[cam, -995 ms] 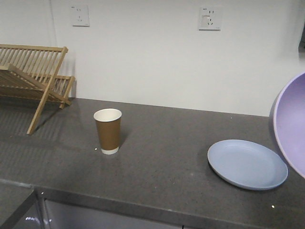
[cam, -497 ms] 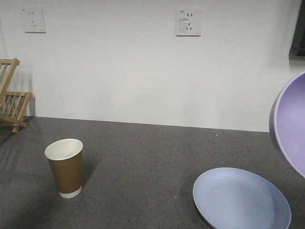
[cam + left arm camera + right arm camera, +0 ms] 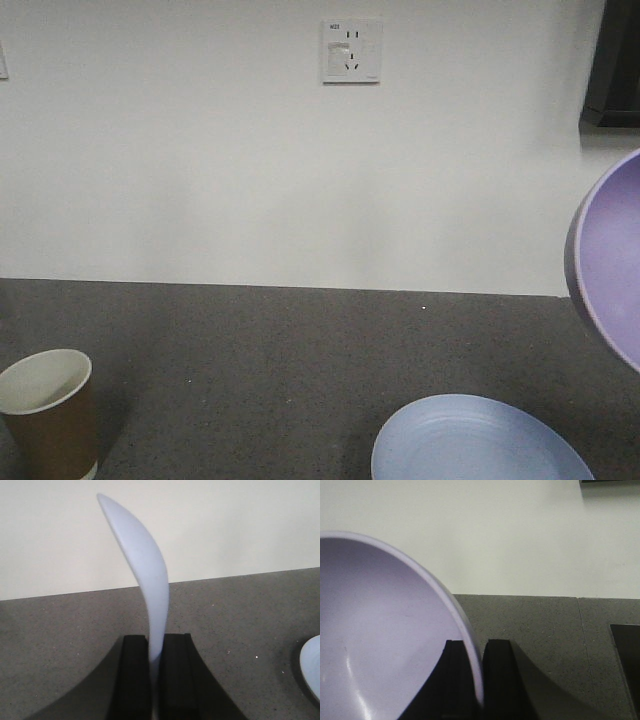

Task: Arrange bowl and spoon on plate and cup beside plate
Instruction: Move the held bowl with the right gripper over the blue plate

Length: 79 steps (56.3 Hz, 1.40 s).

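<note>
Your left gripper [image 3: 155, 652] pinches the spoon [image 3: 145, 570], which stands upright above the counter [image 3: 300, 340]. Your right gripper [image 3: 479, 655] pinches the rim of the tilted bowl [image 3: 380, 630], in the air. On the counter, the cup [image 3: 50, 415] stands well left of the plate [image 3: 470, 445].

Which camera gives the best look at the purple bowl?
The right wrist view: the bowl fills its left half, its rim pinched in the right claw. The front view shows only part of it at the right edge. The left wrist view misses it.
</note>
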### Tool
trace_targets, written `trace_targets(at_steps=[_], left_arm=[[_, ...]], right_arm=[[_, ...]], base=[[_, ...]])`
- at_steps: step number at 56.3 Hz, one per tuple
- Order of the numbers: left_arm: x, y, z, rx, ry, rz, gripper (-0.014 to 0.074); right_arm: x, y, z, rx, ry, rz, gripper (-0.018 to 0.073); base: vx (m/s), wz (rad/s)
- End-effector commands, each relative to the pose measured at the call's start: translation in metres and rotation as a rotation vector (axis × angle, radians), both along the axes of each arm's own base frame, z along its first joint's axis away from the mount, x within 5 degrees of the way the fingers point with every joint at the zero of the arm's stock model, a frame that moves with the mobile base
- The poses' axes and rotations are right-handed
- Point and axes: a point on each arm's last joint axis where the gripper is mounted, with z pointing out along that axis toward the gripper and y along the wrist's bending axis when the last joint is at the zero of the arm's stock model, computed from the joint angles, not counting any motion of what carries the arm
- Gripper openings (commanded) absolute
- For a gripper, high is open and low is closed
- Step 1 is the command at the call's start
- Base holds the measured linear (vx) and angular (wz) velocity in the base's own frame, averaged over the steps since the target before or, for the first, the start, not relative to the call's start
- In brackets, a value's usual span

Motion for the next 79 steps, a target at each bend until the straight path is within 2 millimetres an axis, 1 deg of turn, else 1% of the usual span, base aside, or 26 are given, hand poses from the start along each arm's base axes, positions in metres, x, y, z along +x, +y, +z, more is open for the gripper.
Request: trace_targets(at_steps=[1, 33, 44, 70, 79], left_arm=[[-0.0036, 0.0003, 0.0174, -0.036, -0.115, -0.003, -0.0006], [-0.0048, 0.0006, 0.0179, -0.037, -0.118, -0.003, -0.0006], [-0.0048, 0.0006, 0.0179, -0.037, -0.118, -0.003, -0.0006], [-0.0047, 0.0006, 0.0180, -0.037, -0.119, -0.003, -0.0006], [-0.0047, 0.0006, 0.0181, -0.038, -0.120, -0.003, -0.0006]], right_arm=[[-0.0018, -0.0002, 0.0162, 0.009, -0.105, -0.022, -0.0008], [-0.0018, -0.0002, 0.0162, 0.009, -0.105, -0.022, -0.0008], [-0.0007, -0.0032, 0.0208, 0.004, -0.157, -0.055, -0.0008], [-0.0008, -0.0029, 0.0204, 0.006, -0.152, -0.052, -0.0008], [-0.0008, -0.0010, 0.0217, 0.042, -0.162, -0.038, -0.0008]], base=[[0.08, -0.10], [0.01, -0.02], [0.00, 0.00], [0.00, 0.00], [0.00, 0.00]])
